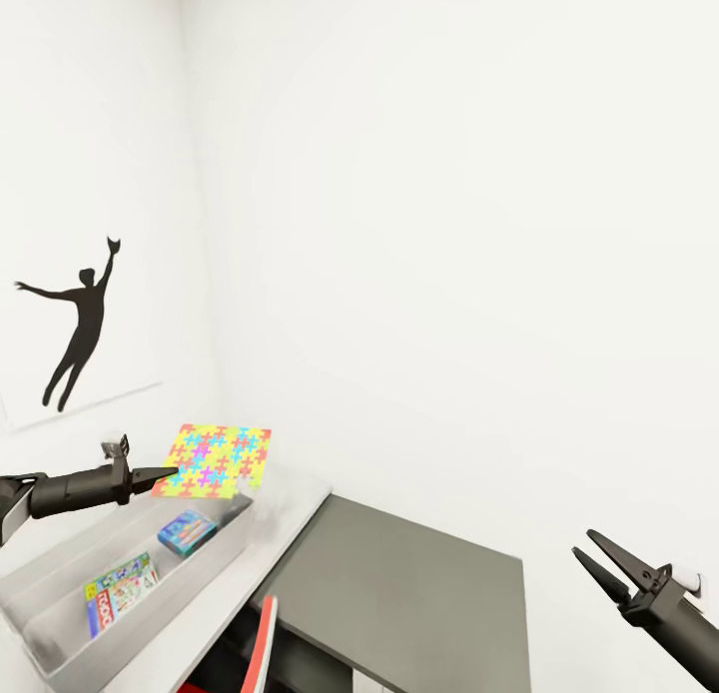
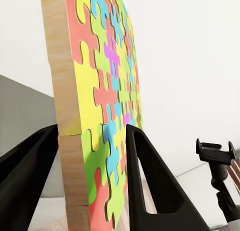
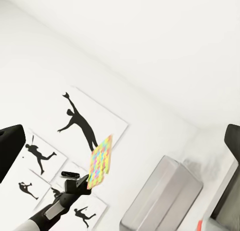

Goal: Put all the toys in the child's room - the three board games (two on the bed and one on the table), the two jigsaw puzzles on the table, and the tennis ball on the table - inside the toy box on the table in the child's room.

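Observation:
My left gripper (image 1: 165, 473) is shut on the edge of a jigsaw puzzle (image 1: 215, 460), a thin square of yellow, pink, blue and green pieces. It holds the puzzle tilted in the air over the far end of the light grey toy box (image 1: 175, 588). Up close, the puzzle (image 2: 100, 106) stands between the black fingers (image 2: 155, 186). Inside the toy box lie a green-and-white board game (image 1: 120, 590) and a small blue printed box (image 1: 187, 531). The box stands on the pale table (image 1: 285, 528). At lower right my right gripper (image 1: 582, 542) hangs open and holds nothing.
A low dark-grey-topped cabinet (image 1: 419, 593) adjoins the table on the right. White walls close in behind and to the left, where a black silhouette picture (image 1: 80, 334) hangs. A red-edged object (image 1: 265, 653) shows at the table's front edge.

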